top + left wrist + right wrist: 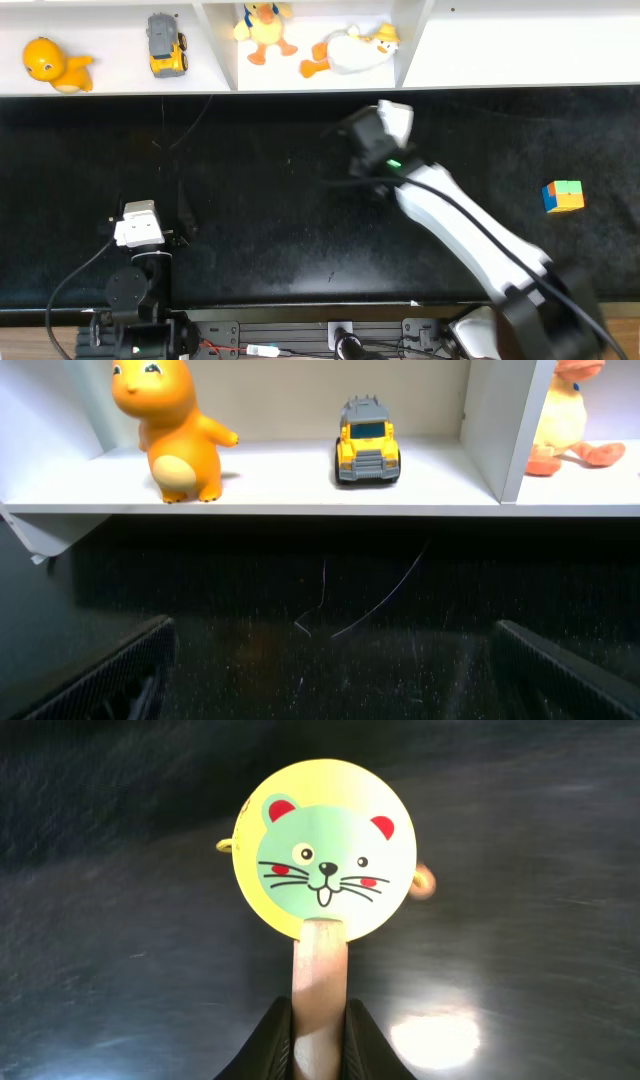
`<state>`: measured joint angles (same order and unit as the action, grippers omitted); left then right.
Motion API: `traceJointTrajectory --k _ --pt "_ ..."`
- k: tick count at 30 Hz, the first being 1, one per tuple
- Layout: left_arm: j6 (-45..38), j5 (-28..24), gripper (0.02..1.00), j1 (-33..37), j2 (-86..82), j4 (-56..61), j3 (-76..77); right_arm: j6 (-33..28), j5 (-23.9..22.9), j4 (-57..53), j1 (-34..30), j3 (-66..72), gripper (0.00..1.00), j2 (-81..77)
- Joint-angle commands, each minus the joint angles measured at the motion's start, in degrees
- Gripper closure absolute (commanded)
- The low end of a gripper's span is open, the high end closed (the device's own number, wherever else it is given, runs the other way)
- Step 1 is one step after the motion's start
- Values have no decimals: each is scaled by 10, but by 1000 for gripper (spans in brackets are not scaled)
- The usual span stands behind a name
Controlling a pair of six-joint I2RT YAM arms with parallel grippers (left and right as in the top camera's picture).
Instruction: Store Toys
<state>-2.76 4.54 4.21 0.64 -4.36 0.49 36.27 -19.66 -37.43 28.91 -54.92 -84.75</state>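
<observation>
White shelf (pixel 110 62) holds four toys (pixel 167 45); right fingers (pixel 280 1042) clamp one cat-face rattle (pixel 325 860), left fingers (pixel 100 680) spread apart.

Black matte work surface (pixel 250 230) was spread wide. White shelf unit (pixel 500 50) was set along far edge, split by upright dividers (pixel 220 45). Bright light patch (pixel 435 1040) was reflected on surface.

My right gripper (pixel 320 1025) clamps the wooden handle of a round yellow rattle drum (pixel 325 860), its green cat face up, above the black tabletop (pixel 250 200). A multicoloured cube (pixel 563 196) sits near the tabletop's right edge. On the white shelf (pixel 500 50) along the far edge, an orange figure (pixel 170 430) and a yellow truck (pixel 367 442) stand in one compartment. In the next compartment a yellow duck (pixel 265 30) sits upright beside a white duck (pixel 350 50) lying on its side.
</observation>
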Motion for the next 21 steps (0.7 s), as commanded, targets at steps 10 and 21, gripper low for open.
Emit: traceJointTrajectory --k 10,21 --pt "-6 -2 20 2 -5 -1 0 -339 158 31 -279 -19 869 97" --pt "-6 -2 20 2 -5 -1 0 -454 169 64 -273 -174 855 -80"
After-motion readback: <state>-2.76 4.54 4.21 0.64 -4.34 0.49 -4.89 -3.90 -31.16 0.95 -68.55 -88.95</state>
